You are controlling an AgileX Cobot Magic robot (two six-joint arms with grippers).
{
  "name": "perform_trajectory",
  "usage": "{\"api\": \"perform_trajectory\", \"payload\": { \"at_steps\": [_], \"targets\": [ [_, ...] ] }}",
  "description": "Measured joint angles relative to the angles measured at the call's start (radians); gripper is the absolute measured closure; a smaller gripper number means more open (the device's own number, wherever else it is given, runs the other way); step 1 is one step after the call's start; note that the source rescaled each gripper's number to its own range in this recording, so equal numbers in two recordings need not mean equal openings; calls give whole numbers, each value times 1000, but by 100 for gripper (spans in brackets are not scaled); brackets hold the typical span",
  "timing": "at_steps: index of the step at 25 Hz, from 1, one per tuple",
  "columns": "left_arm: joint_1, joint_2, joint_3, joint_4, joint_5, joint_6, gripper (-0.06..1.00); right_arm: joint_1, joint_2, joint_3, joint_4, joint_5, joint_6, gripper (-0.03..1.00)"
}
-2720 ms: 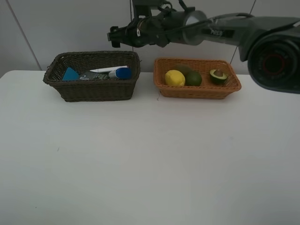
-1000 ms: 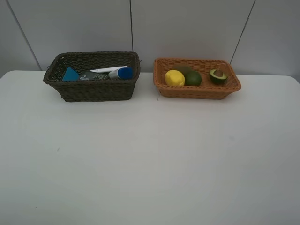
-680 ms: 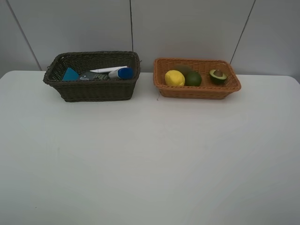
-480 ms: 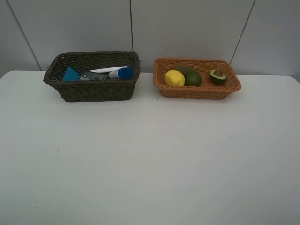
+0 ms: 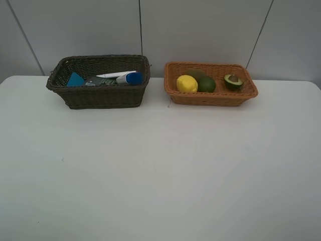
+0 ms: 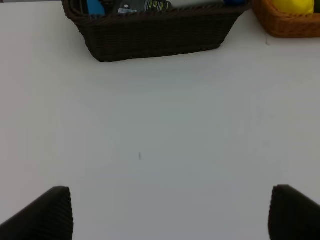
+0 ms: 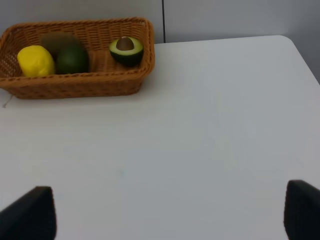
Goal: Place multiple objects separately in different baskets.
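Note:
The dark brown basket at the back left holds a blue-faced block, a dark green pump bottle lying flat, a white marker and a white blue-capped bottle. The light orange basket at the back right holds the lemon, the green round fruit, the kiwi behind them and the halved avocado. My left gripper is open and empty over the table, short of the dark basket. My right gripper is open and empty, short of the orange basket.
The white table stretches bare from the baskets to the front edge. A grey panelled wall stands right behind the baskets. Neither arm shows in the exterior high view.
The arm that reached over the baskets 2.7 s ago has left the exterior view. Nothing in the baskets has moved over the last second.

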Motion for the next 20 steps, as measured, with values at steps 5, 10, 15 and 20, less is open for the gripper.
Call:
{"api": "perform_trajectory", "payload": {
  "at_steps": [5,10,15,20],
  "targets": [
    [0,0,0,0,0,0,-6,0,0,3,27,2,-37,-3],
    [0,0,0,0,0,0,-6,0,0,3,30,2,-29,-3],
    [0,0,0,0,0,0,-6,0,0,3,31,2,-26,-3],
    [0,0,0,0,0,0,-6,0,0,3,31,2,-26,-3]
  ]
}}
